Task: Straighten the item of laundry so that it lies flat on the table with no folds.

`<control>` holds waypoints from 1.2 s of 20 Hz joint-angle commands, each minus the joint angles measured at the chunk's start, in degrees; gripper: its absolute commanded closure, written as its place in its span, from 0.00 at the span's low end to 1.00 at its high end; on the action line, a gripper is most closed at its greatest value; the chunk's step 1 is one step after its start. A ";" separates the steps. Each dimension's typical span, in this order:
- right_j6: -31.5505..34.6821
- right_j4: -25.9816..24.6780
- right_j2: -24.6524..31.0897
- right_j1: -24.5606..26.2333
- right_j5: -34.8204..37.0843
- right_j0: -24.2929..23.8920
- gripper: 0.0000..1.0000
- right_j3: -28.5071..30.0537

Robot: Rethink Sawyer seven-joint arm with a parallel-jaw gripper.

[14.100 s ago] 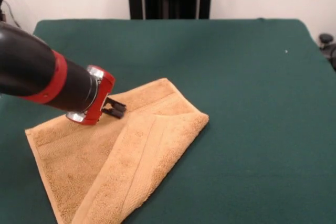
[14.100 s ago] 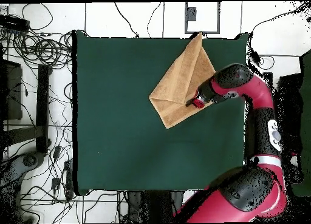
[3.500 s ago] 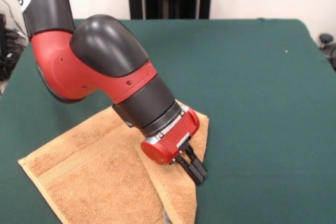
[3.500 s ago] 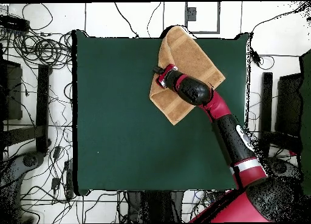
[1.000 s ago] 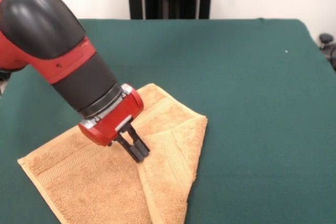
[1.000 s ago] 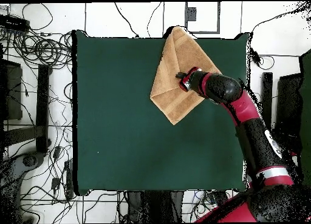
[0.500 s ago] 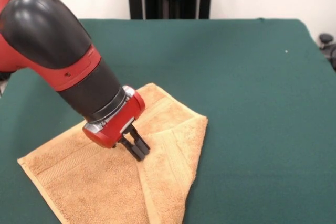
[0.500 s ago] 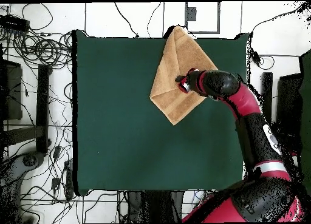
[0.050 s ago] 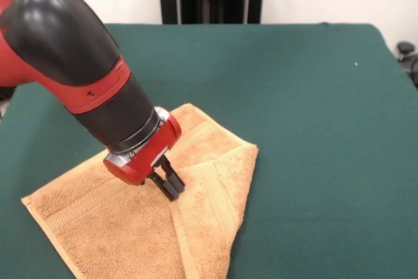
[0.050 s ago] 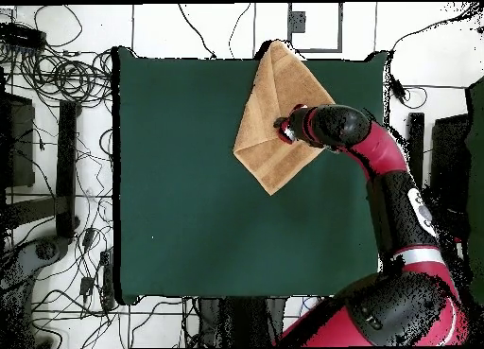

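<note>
A golden-tan towel (image 9: 130, 220) lay near one corner of the green bench (image 9: 313, 129), one flap folded over. The pincer (image 9: 171, 186), fingers nearly together, pressed at the fold edge. The terry looked soft, light and limp; the flap's free corner seemed the best hold.

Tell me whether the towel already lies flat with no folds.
No. One flap of the towel is folded over the rest, beside the gripper.
</note>
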 commanded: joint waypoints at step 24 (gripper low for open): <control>-2.13 6.44 18.78 17.85 -9.60 -12.84 1.00 12.36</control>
